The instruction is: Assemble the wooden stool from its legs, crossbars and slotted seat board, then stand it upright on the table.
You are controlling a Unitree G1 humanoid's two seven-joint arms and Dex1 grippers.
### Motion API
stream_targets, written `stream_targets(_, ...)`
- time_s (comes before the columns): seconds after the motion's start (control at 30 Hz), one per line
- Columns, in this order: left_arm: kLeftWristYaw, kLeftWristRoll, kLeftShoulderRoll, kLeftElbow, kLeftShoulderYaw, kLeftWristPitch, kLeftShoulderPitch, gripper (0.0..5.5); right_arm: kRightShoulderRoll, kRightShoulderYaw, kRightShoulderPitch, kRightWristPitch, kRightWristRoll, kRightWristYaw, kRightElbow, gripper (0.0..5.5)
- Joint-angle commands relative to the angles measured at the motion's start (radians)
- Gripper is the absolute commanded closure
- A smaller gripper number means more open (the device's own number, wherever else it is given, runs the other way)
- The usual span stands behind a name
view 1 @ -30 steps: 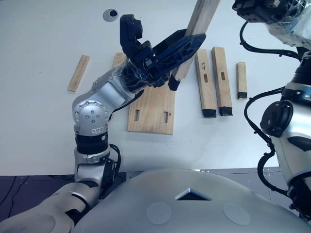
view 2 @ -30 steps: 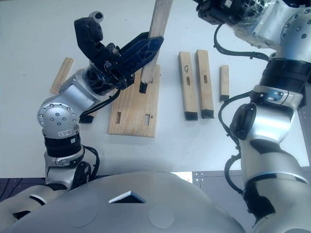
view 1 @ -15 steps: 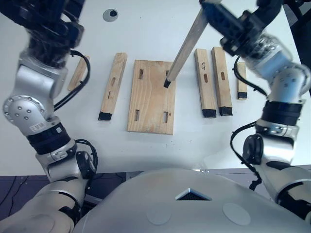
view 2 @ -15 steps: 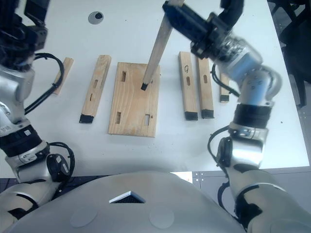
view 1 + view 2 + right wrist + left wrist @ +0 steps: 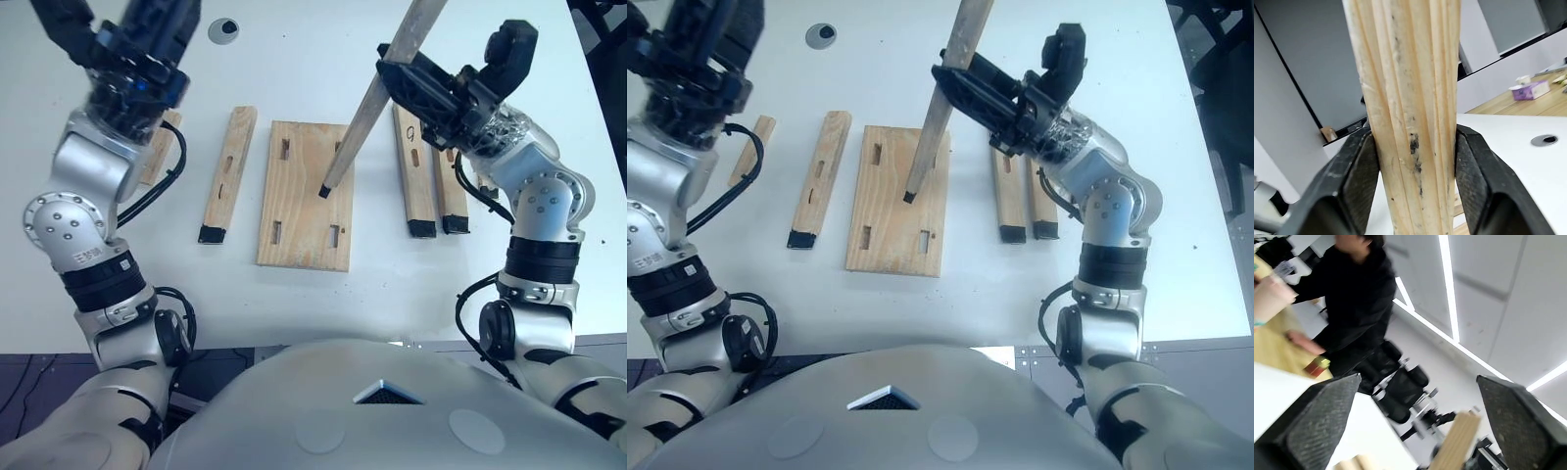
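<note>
Nearest, flat on the white surface (image 5: pixel 392 284), the slotted seat board (image 5: pixel 299 211), with four small slots cut in it and its long side pointing away. Just to the left, a little apart, one leg (image 5: pixel 225 176) lying flat, with a black cap at the near end and one slot along its top. To the right of the board, a second leg (image 5: pixel 415 186) and a third leg (image 5: pixel 448 196) side by side, black caps at the near ends too, far ends tucked under the right arm. Over the board, a fourth leg (image 5: pixel 353 132), tilted, its black-capped low end close by the middle; touching the board or just above it, hard to tell. Top end leaning away and to the right. Partway up that leg, the right end effector (image 5: pixel 397 73), pinching the wood, with one dark finger (image 5: pixel 1352 186) pressed on each side, plain in the right wrist view. Farther back on the left, a short crossbar (image 5: pixel 750 152) lying flat, partly behind the left arm. Raised over the far left of the surface, the left end effector (image 5: pixel 1418 421), its two fingers (image 5: pixel 1317 421) spread wide, well apart from every wooden piece. Farthest back, a small round grey hole cover (image 5: pixel 223 30) set into the surface.
</note>
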Motion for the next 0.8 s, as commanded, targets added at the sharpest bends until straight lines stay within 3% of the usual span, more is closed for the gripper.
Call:
stream_targets(0.03,-0.059,0.249,0.068,-0.021,-0.112,-0.032,0.030,1.11,-0.007,-0.036,-0.077,0.023,0.026,-0.041,0.057,3.41)
stream_targets(0.1,-0.129,0.330,0.107,-0.059,-0.175,-0.020,0.042,1.11,0.015,-0.063,-0.108,0.054,0.072,-0.061,0.094,3.41)
stream_targets(0.33,-0.351,0.369,0.154,-0.099,-0.268,0.041,0.013,0.10,0.028,-0.081,-0.188,0.150,0.188,-0.049,0.128,3.41)
stream_targets(0.57,-0.436,0.431,0.113,-0.036,-0.349,0.060,-0.042,0.10,0.030,-0.063,-0.197,0.243,0.286,-0.048,0.071,3.41)
stream_targets(0.8,-0.480,0.409,0.104,-0.055,-0.343,0.092,-0.030,1.10,0.036,-0.055,-0.182,0.247,0.288,-0.066,0.072,3.44)
